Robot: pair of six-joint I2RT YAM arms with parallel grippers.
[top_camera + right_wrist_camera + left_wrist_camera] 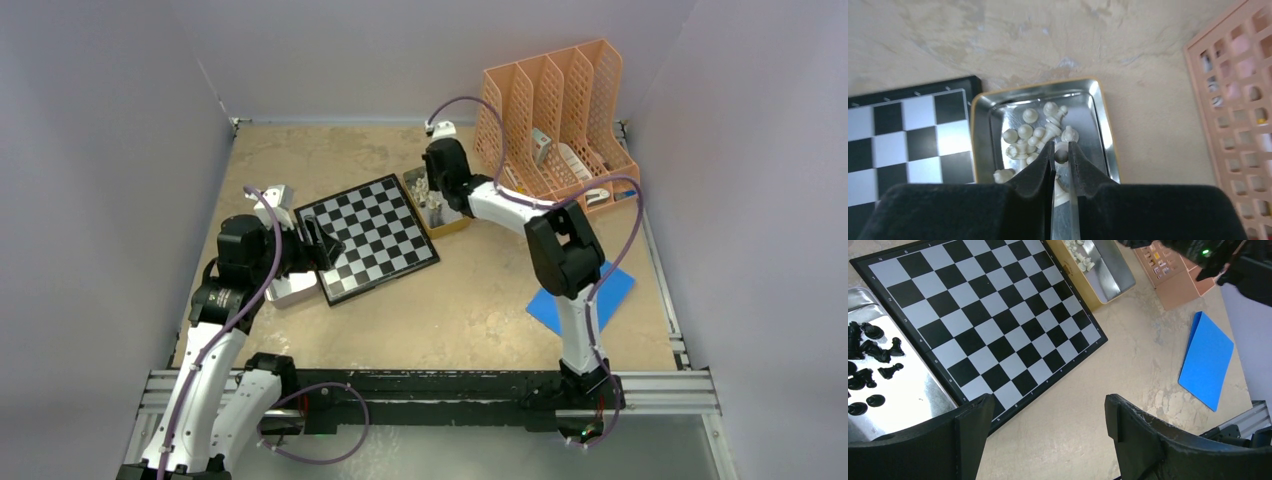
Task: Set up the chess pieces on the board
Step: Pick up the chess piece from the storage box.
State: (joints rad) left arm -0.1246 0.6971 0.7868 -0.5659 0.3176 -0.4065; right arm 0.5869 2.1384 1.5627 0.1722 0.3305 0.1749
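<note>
As two trays (pixel 923 395) (pixel 1104 131) flank one board (pixel 370 238), right end effector (pixel 1061 149) pinches one piece (pixel 1061 157).

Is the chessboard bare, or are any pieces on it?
Bare: the board shows only empty squares; black pieces lie in one tray, pale pieces in a second tray.

I see soft, even overhead light and only faint shadows. The tray (pixel 1098 125) glares bright in my right wrist view (pale pieces (pixel 1025 131) wash out slightly), and the near fingers (pixel 1040 167) blur.
</note>
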